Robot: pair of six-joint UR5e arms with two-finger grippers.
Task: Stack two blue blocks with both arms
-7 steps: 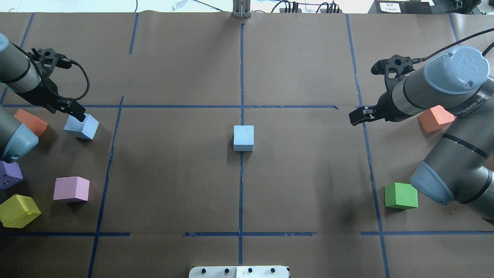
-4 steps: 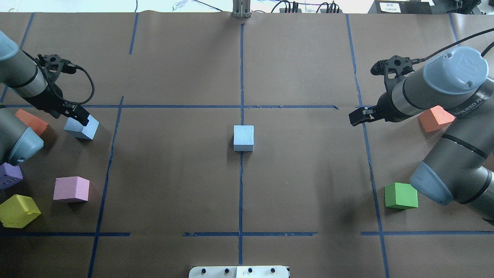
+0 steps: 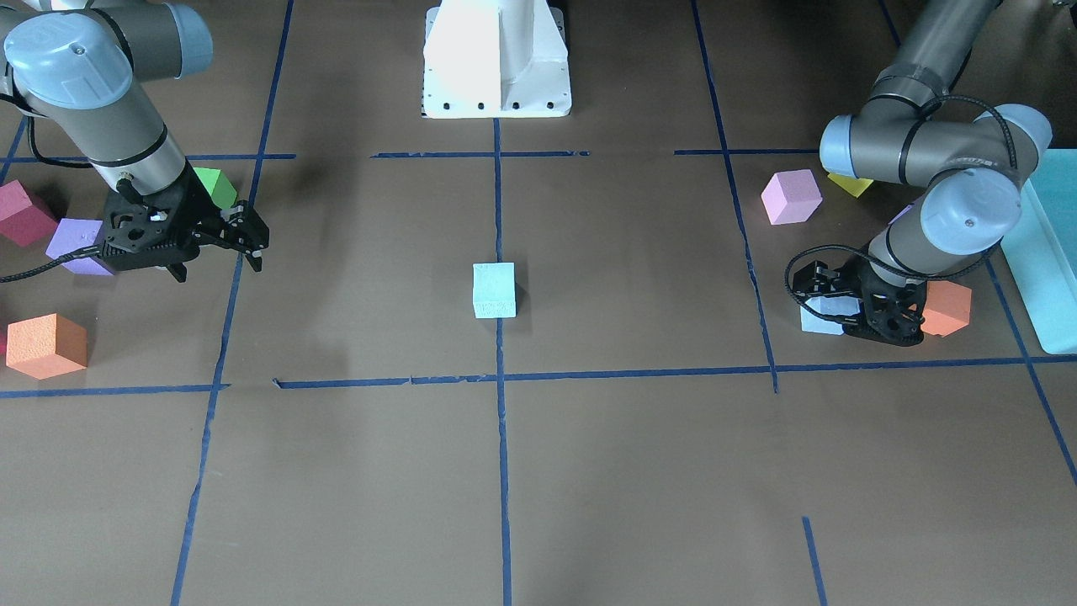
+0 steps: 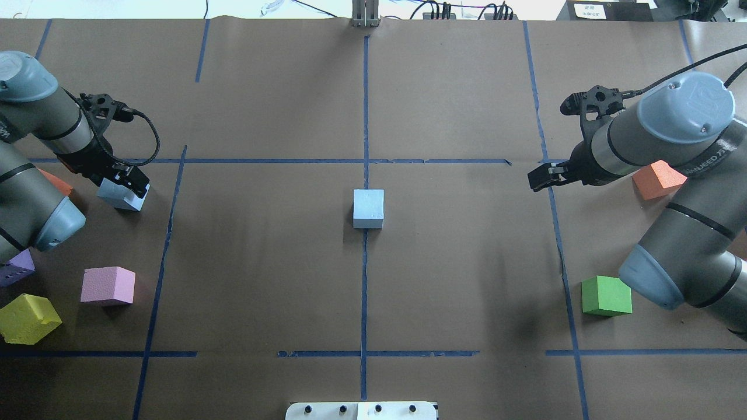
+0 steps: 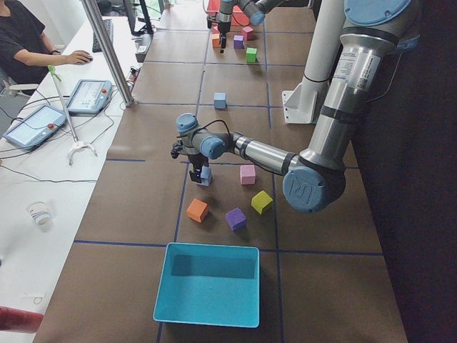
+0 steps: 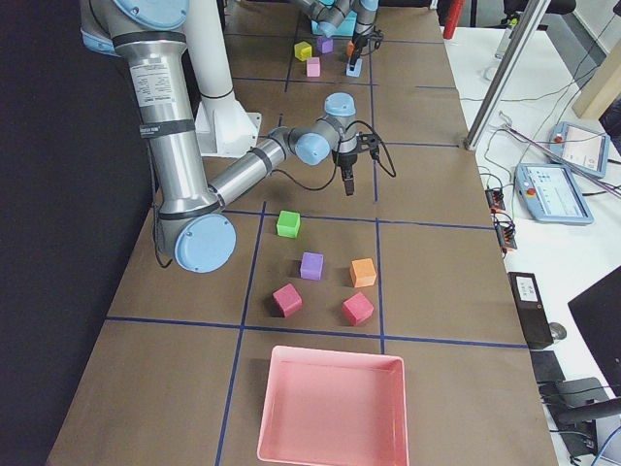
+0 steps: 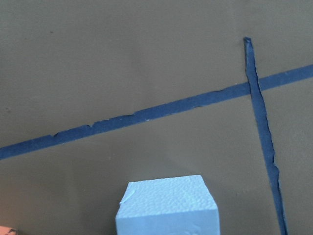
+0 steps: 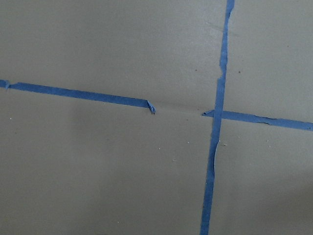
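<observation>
One pale blue block (image 4: pixel 368 207) sits alone at the table's centre on the blue tape line; it also shows in the front view (image 3: pixel 494 289). The second blue block (image 4: pixel 118 197) rests on the table at the left, next to an orange cube. My left gripper (image 4: pixel 133 183) is low over this block with its fingers still just above the block, and it looks open. The left wrist view shows the block's top (image 7: pixel 166 205) close below, with no fingers in view. My right gripper (image 4: pixel 534 177) is open and empty, above bare paper at a tape crossing, far from both blocks.
Near the left arm lie an orange cube (image 4: pixel 59 183), a purple cube (image 4: pixel 18 265), a pink cube (image 4: pixel 107 286) and a yellow cube (image 4: pixel 28 318). Near the right arm lie an orange cube (image 4: pixel 658 178) and a green cube (image 4: pixel 607 296). A teal bin (image 5: pixel 207 286) stands at the left end.
My left arm has swung forward and its gripper has come down further over the left blue block, covering more of it. The block and the right arm have stayed put.
</observation>
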